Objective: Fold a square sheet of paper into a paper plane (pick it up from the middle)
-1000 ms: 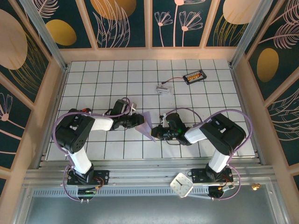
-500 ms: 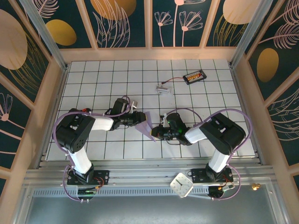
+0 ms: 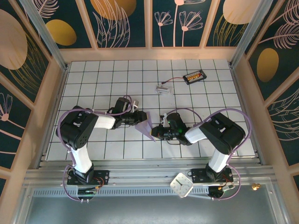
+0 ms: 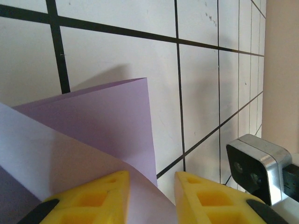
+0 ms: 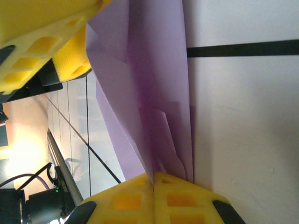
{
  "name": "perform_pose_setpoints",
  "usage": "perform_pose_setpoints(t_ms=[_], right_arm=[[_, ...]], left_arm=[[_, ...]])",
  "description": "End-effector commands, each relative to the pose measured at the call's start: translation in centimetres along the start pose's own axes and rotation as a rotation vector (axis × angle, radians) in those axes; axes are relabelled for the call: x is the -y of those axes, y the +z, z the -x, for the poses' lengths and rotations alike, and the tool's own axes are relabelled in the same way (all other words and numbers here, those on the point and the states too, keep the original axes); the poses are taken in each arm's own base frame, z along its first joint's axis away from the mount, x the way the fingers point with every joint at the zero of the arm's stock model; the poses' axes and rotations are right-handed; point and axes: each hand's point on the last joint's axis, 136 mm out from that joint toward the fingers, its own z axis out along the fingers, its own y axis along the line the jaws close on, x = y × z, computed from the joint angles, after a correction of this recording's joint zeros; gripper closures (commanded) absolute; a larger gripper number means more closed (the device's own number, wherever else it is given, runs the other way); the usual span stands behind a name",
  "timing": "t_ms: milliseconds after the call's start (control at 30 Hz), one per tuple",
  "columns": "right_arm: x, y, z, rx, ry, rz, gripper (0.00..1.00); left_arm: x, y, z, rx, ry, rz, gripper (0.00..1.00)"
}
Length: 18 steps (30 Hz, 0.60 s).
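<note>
The right gripper (image 5: pixel 154 179) is fully closed, its 2 yellow pads pinching a folded edge of the lavender paper (image 5: pixel 140 79) where several layers meet. The left gripper (image 4: pixel 152 186) is part-way open. Its fingers sit either side of a raised flap with a clear gap between them, so it brackets the paper rather than clamping it. The paper lies between the 2 grippers on the tiled tabletop (image 3: pixel 93 84), nearer the near edge than the far one and about midway between the side edges.

This looks like a mid-fold step, with 1 side anchored while a flap is turned. The next move probably calls for the left fingers to close on the flap or press it flat along its crease without dragging the pinched layers.

From above, both wrists cover much of the paper. I cannot count the finished folds or tell whether the left fingers touch the flap.
</note>
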Motion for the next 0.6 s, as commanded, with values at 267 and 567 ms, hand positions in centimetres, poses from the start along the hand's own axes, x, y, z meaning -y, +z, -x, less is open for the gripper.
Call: perform_pose_setpoints(t_ms=[267,567], right_arm=[[3.2,-0.1,-1.1,-0.018,0.055,-0.082,0.89],[4.2,-0.1,-1.3,-0.021,0.063,-0.100,0.89]], left_arm=[[0.7,0.8,0.7,0.010,0.004,-0.044,0.68],[0.6,1.2,0.6,0.010,0.001,-0.046,0.66]])
